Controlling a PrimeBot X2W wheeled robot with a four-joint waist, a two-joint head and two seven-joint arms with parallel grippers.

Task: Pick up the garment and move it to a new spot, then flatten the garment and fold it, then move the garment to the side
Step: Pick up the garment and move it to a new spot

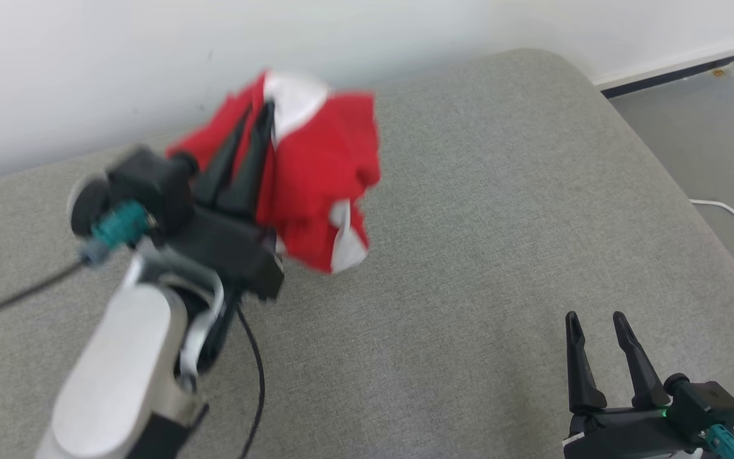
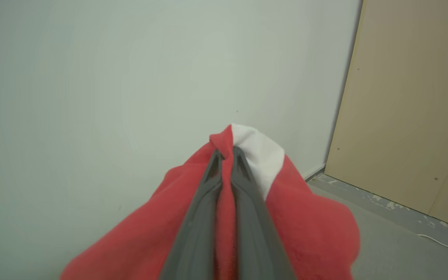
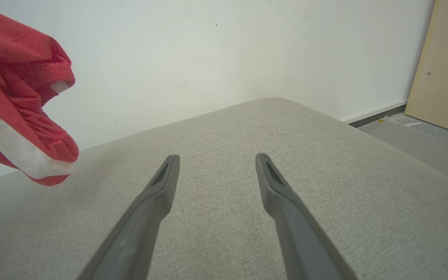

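Left gripper [image 1: 260,109]: fingers clenched on a bunched fold of the red-and-white garment [image 1: 322,159], which hangs lifted over the far left part of the grey cushion [image 1: 469,268], close to the white wall [image 1: 86,64]; whether its lowest tip touches the cushion cannot be told. Right gripper [image 1: 595,317]: fingers spread wide with nothing between them, low over the near right part of the cushion and well apart from the garment. A white cable [image 1: 730,213] lies on the grey floor [image 1: 711,140] to the right of the cushion.
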